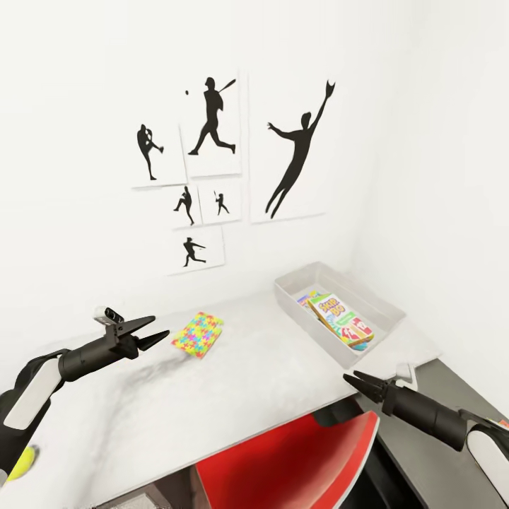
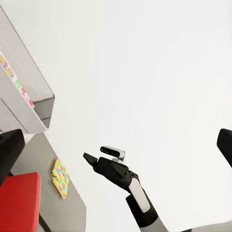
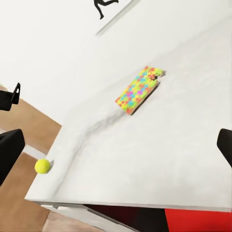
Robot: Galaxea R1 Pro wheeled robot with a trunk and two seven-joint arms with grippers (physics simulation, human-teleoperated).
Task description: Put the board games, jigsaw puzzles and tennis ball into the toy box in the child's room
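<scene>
SKIP-BO game (image 1: 341,319) inside toy box (image 1: 382,300)

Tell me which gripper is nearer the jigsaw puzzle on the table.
Left. The left gripper hovers open well short of the jigsaw puzzle, above the table. The right gripper is open too, off the table's front edge, far from it.

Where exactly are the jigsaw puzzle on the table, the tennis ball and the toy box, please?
jigsaw puzzle (image 1: 198,334): head view, middle of its patterned top.
tennis ball (image 3: 42,166): right wrist view, centre of the ball, near the table edge.
toy box (image 1: 297,275): head view, rear rim.
</scene>
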